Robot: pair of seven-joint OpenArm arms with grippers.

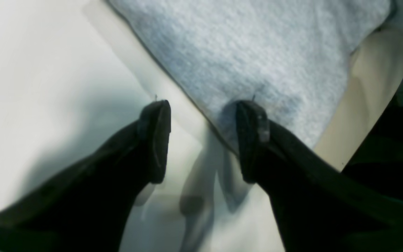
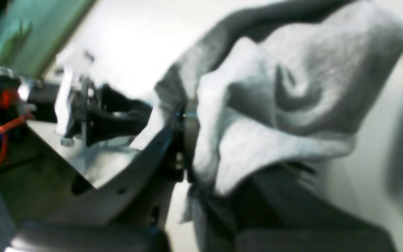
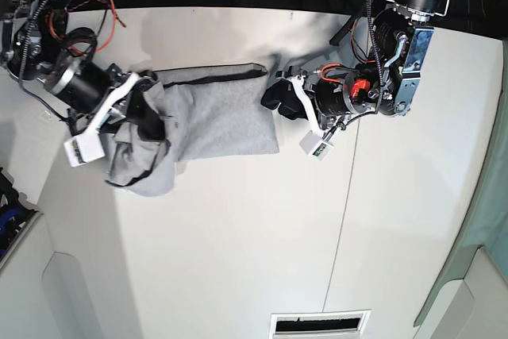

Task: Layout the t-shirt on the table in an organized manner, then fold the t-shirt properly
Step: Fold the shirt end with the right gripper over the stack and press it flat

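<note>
1. Where the right gripper (image 3: pixel 151 121) sits at the base view's left, I see it clamped on a bunched end of the shirt (image 3: pixel 214 117).
2. From there I read the shirt's long axis running across the table (image 3: pixel 238 236), toward the other arm.
3. At the free end, my left gripper (image 3: pixel 278 99) has its jaws apart, empty, straddling the cloth's edge (image 1: pixel 201 115), so it is nearer for the next grab.
4. I find no lettering, tag or brand readable.
</note>
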